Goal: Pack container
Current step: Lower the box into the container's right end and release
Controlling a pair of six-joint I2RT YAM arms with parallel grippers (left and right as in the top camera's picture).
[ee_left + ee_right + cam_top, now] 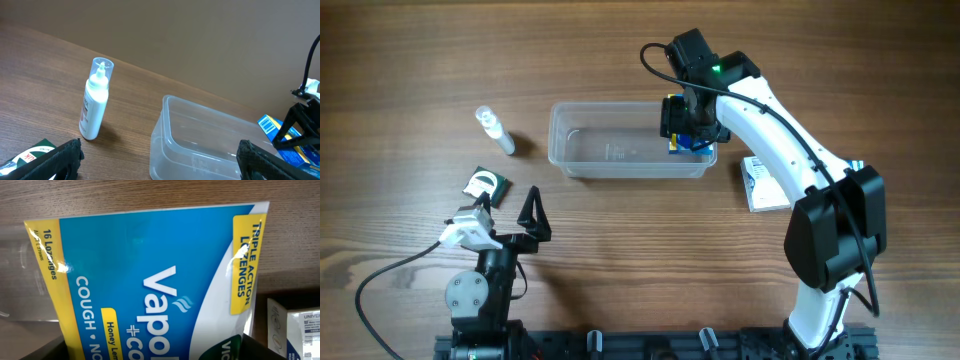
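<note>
Over the right end of the container (pixel 610 152), we have the right gripper (pixel 688 126) pinching a blue-and-yellow cough lozenge pack (pixel 694 146). The pack fills the right wrist view, so the jaws themselves are mostly hidden behind it. The clear tub lies with its long axis running left to right across the table, and apart from the pack at that end its floor looks bare.

The relation that matters is vertical — the pack hangs directly above the tub's right end, inside the line of the rim as far as the overhead view shows, so we judge the coming move to be a straight lowering and release. How near the pack is to the floor we cannot tell.

Close to the container's near-left corner, the left gripper (pixel 530 225) sits spread wide and holding nothing. It is the nearer arm for the small white bottle (pixel 496 130) left of the tub and the green box (pixel 485 185) beside it. A white box (pixel 760 182) lies just right of the container — the right arm's side.
</note>
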